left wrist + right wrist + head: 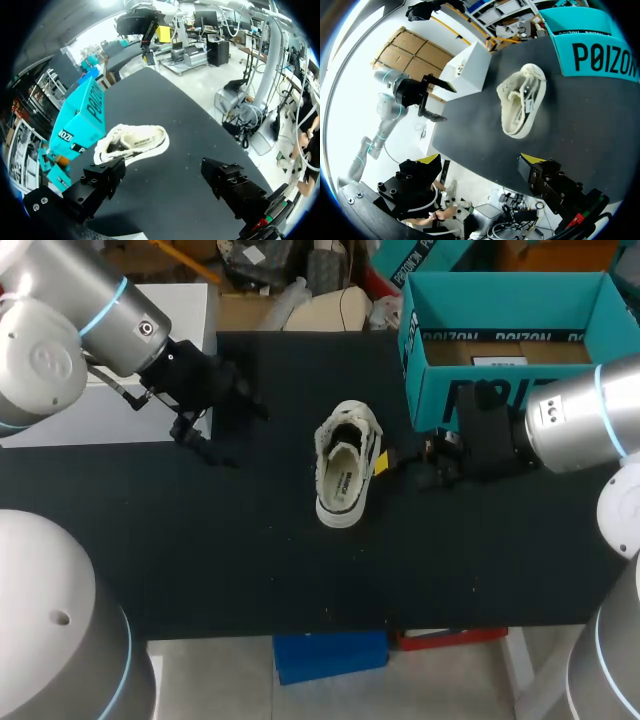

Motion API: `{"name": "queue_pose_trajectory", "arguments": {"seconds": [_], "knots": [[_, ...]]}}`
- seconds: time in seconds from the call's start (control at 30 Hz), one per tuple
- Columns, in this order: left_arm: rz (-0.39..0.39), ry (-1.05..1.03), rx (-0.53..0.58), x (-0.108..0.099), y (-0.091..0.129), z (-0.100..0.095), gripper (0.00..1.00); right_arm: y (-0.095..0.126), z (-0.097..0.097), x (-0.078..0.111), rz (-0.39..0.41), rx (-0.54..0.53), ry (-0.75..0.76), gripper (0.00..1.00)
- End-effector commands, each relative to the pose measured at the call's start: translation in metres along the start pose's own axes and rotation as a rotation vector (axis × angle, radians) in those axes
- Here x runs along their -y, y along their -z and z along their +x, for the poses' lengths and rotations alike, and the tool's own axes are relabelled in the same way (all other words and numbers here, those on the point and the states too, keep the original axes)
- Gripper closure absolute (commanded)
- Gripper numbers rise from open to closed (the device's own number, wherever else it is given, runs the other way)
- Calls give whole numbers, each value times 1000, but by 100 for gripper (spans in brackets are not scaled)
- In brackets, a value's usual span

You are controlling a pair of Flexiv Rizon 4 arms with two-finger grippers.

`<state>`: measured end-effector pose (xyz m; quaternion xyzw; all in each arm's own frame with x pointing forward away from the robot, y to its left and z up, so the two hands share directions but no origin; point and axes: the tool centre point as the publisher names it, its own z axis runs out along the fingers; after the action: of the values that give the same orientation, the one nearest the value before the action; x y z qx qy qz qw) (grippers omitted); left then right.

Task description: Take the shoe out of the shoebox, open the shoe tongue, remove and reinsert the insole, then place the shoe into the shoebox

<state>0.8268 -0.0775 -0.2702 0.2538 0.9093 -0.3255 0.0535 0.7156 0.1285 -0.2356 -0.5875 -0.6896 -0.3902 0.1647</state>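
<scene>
A white sneaker [345, 465] is being borne on its sole at the middle of the black table [250, 570], standing lengthwise between the near and far edges, its opening facing up and the pale insole showing inside; nothing is being gripped around it. A teal shoebox [505, 280] is being shown at the far right corner, open at the top, the sneaker lying outside it and apart from its front wall.

The right gripper [395, 468] is being held well above the table just beside the sneaker's right side, between the sneaker and the shoebox; its 2 yellow-tipped fingers are being held wide apart with nothing between them, and in the right wrist view bare table is being seen between the right gripper [480, 162] and the sneaker [522, 100].

The left gripper [245, 438] is being held over the table's left part toward the far edge, well apart from the sneaker; its 2 fingers are being spread wide, gripping nothing, with the sneaker [132, 142] lying ahead of them beside the shoebox [80, 120].
</scene>
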Motion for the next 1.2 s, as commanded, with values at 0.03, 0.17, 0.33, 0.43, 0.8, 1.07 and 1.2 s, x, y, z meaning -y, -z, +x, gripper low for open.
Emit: {"name": "queue_pose_trajectory", "arguments": {"seconds": [0.03,0.17,0.33,0.43,0.8,1.07,1.2], "knots": [[20,102,92,-9,-10,1,0,-1,1,0,0,4,-1,0],[53,226,149,-23,-8,-1,0,-1,1,0,0,4,-1,0],[79,278,183,-35,3,-2,0,-1,1,0,0,4,-1,0],[114,283,178,-38,7,-2,0,-1,1,0,0,4,-1,0],[100,275,136,-46,18,-6,0,-1,1,0,0,4,-1,0],[100,275,136,-46,18,-6,0,0,7,-19,175,220,3,0],[100,275,136,-46,18,-6,0,-15,2,-38,289,598,-57,0]]}}
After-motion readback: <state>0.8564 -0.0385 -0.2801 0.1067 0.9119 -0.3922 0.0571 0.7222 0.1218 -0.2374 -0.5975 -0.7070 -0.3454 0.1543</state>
